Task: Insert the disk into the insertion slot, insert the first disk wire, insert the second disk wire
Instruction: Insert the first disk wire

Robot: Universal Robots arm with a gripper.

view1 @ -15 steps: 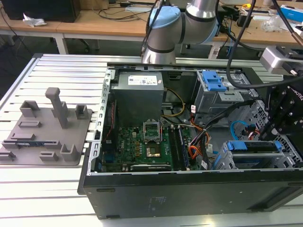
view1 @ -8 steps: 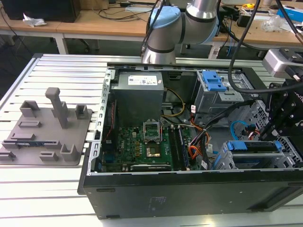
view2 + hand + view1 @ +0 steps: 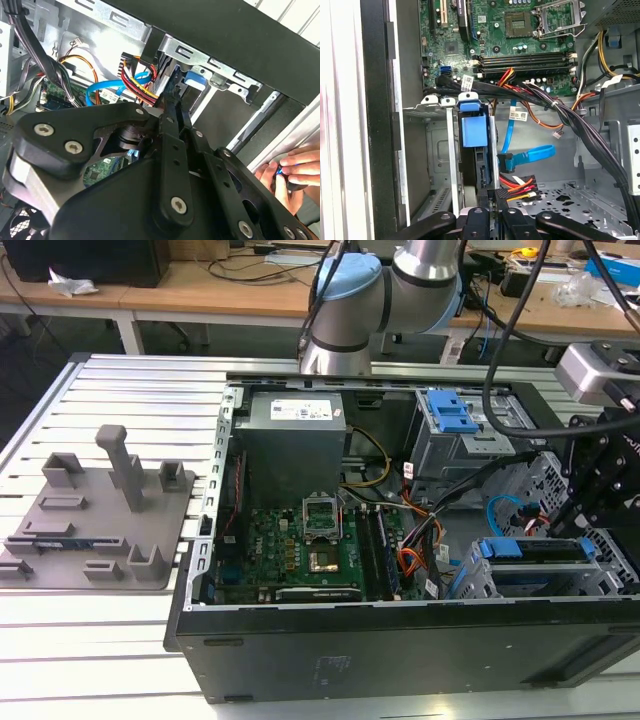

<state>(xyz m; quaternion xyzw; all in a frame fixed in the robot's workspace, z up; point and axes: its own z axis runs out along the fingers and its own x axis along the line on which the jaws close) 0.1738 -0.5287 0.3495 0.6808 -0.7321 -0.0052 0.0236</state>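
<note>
The disk (image 3: 482,172) in its bright blue caddy (image 3: 472,131) sits inside the insertion slot (image 3: 439,150), a light grey cage; both also appear at the exterior view's right, the disk (image 3: 535,550) in the slot (image 3: 478,580). My gripper (image 3: 492,197) is right at the disk's rear edge, shut on the black plug (image 3: 501,192) of the first disk wire (image 3: 520,185), a red, yellow and black bundle. In the second wrist view the gripper (image 3: 172,100) meets that bundle (image 3: 140,80). The second disk wire (image 3: 530,154), light blue, lies loose beside the disk with its dark plug (image 3: 506,162) free.
The open computer case holds a green motherboard (image 3: 300,540), a grey power supply (image 3: 295,435) and a bigger bay with a blue latch (image 3: 450,412). Black cable bundles (image 3: 560,112) cross above the cage. A person's hand (image 3: 295,172) is outside the case wall. A grey fixture (image 3: 100,510) stands on the table.
</note>
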